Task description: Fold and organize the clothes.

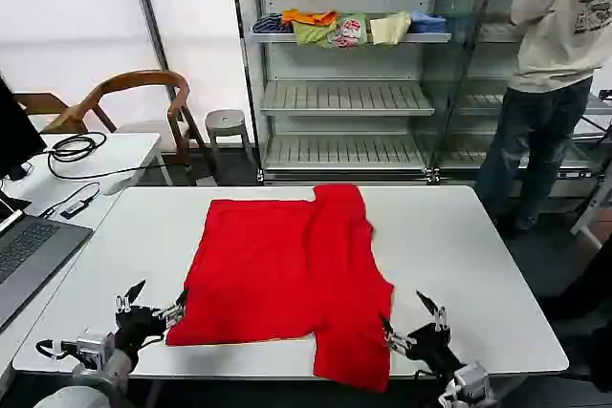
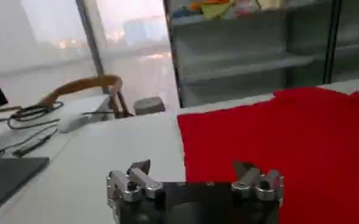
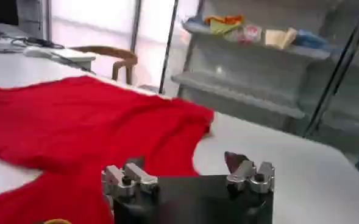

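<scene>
The red T-shirt point(image 1: 287, 274) lies spread flat on the white table point(image 1: 459, 255), plain red side up. One part of it reaches past the table's front edge at the near right. My left gripper point(image 1: 153, 300) is open at the shirt's near left corner, just off the cloth. In the left wrist view the left gripper point(image 2: 191, 165) has the shirt point(image 2: 277, 140) ahead of its spread fingers. My right gripper point(image 1: 406, 317) is open beside the shirt's near right edge. In the right wrist view the right gripper point(image 3: 182, 161) holds nothing, with the shirt point(image 3: 88, 122) just beyond it.
A metal shelf unit point(image 1: 344, 97) stands behind the table with small coloured garments point(image 1: 344, 28) on its top shelf. A person point(image 1: 550, 64) stands at the shelves on the right. A side table with cables point(image 1: 76, 150), a laptop point(image 1: 29, 255), a wooden chair point(image 1: 134, 93) and a stool point(image 1: 227, 123) are on the left.
</scene>
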You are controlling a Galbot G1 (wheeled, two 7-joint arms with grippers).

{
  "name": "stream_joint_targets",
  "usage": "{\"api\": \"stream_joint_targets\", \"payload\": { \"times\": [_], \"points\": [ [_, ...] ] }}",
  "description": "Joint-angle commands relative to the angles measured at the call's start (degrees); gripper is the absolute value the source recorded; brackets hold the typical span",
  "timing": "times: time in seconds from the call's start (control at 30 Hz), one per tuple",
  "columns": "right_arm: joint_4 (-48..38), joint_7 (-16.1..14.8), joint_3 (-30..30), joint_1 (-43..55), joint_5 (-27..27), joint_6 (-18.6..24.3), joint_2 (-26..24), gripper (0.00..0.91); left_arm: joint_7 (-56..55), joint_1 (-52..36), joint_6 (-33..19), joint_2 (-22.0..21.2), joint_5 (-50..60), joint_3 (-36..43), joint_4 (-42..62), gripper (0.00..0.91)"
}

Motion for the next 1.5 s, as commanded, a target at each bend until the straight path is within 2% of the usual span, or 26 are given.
{"api": "stream_joint_targets", "payload": {
  "times": [0.03,0.23,0.7,1.13,1.17,1.2,1.23,1.27,1.5],
  "points": [
    [0.6,0.4,-0.2,-3.2,0.4,-0.2,-0.8,0.907,-0.2,8.0,4.8,1.2,-6.8,-2.0,-1.8,0.907],
    [1.1,0.7,-0.9,-3.4,0.4,-0.3,-0.5,0.907,1.1,9.9,4.8,1.1,-8.5,-2.2,-1.2,0.907],
    [-0.9,2.8,-4.8,-2.3,-0.3,-1.5,0.0,0.907,1.0,6.1,4.8,0.7,-8.7,-1.7,3.0,0.907],
    [-1.8,3.2,-6.6,-1.5,-0.4,-1.6,0.4,0.907,0.8,5.0,4.8,1.0,-9.2,-2.6,3.8,0.907],
    [-1.8,3.2,-6.6,-1.5,-0.4,-1.6,0.4,0.584,0.8,5.0,4.8,1.0,-8.9,-2.5,4.0,0.907],
    [-1.8,3.4,-6.7,-1.4,-0.3,-1.6,0.4,0.373,0.9,5.1,4.8,0.9,-8.8,-2.3,4.1,0.877],
    [-1.7,3.4,-6.7,-1.4,-0.3,-1.7,0.4,0.111,0.9,5.1,4.8,0.9,-8.7,-2.3,4.1,0.151],
    [-1.6,3.5,-6.8,-1.5,-0.3,-1.8,0.4,0.010,0.9,5.1,4.8,0.9,-8.5,-2.2,4.2,0.040],
    [-0.7,3.7,-6.8,-1.9,1.5,-2.6,0.1,0.000,1.8,5.4,4.5,0.8,-6.9,-1.3,4.4,0.020]
  ]
}}
